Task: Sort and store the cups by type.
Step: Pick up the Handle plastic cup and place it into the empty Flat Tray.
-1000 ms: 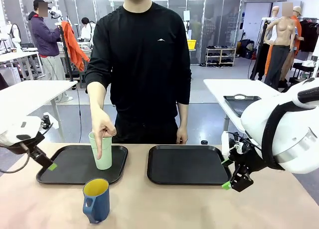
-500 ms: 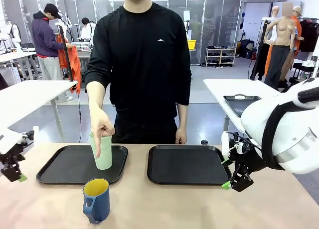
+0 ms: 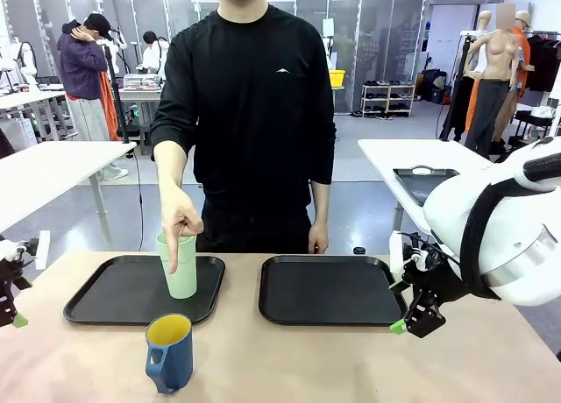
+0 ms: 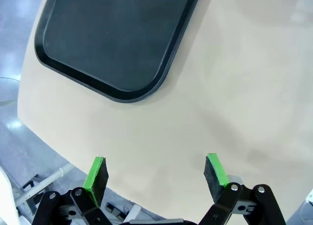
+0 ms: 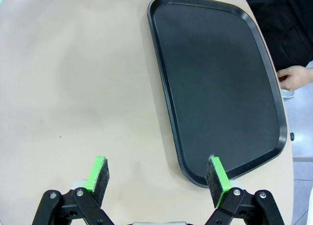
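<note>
The left tool [image 4: 155, 172] hangs wide apart and empty over the desk's [image 4: 234, 88] edge, near a corner of the left tray [image 4: 112, 34]. The right tool [image 5: 156, 175] is also spread and empty, beside the right tray [image 5: 215, 88]. The tall pale green tumbler [image 3: 185, 280] stands upright on the left tray, and a person's hand [image 3: 180, 221] points a finger down its front. The dark blue mug [image 3: 169, 355], yellow inside with its handle toward the camera, stands on the desk just in front of that tray.
</note>
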Controlling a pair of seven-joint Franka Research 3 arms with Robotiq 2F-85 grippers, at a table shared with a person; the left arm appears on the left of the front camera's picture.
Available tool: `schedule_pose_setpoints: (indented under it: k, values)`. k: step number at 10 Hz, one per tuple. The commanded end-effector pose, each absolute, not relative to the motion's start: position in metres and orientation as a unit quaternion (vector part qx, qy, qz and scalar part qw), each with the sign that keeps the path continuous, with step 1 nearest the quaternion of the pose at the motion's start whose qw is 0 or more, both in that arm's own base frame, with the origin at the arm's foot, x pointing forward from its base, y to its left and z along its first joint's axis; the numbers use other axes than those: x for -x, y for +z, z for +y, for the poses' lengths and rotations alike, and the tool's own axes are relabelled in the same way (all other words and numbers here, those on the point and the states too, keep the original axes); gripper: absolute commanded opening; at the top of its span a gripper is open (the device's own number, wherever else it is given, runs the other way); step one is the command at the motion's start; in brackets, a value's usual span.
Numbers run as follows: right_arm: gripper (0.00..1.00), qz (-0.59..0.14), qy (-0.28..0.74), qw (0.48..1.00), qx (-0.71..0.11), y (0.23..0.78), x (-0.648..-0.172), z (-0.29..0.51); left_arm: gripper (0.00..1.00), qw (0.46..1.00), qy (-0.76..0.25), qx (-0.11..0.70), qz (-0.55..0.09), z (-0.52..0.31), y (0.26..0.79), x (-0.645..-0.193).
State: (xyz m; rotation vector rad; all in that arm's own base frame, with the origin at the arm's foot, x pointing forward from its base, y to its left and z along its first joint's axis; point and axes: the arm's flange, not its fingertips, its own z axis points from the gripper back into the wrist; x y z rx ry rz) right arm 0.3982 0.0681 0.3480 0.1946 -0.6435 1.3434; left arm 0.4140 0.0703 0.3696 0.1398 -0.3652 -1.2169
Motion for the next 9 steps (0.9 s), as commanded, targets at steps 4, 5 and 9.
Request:
schedule_pose_setpoints:
  k: [4,5,9]
  values:
    - [1.00,-0.293,0.614,0.728,-0.089,0.347,-0.399,0.067,1.00,0.803,-0.567,-0.069,-0.169,0.063,0.372,-0.415]
    - [1.00,-0.293,0.614,0.728,-0.089,0.347,-0.399,0.067,1.00,0.777,-0.611,-0.030,-0.146,0.067,0.357,-0.415]
    - [1.00,-0.293,0.614,0.728,-0.089,0.347,-0.399,0.067,1.00,0.747,-0.631,0.094,-0.187,0.104,0.310,-0.401]
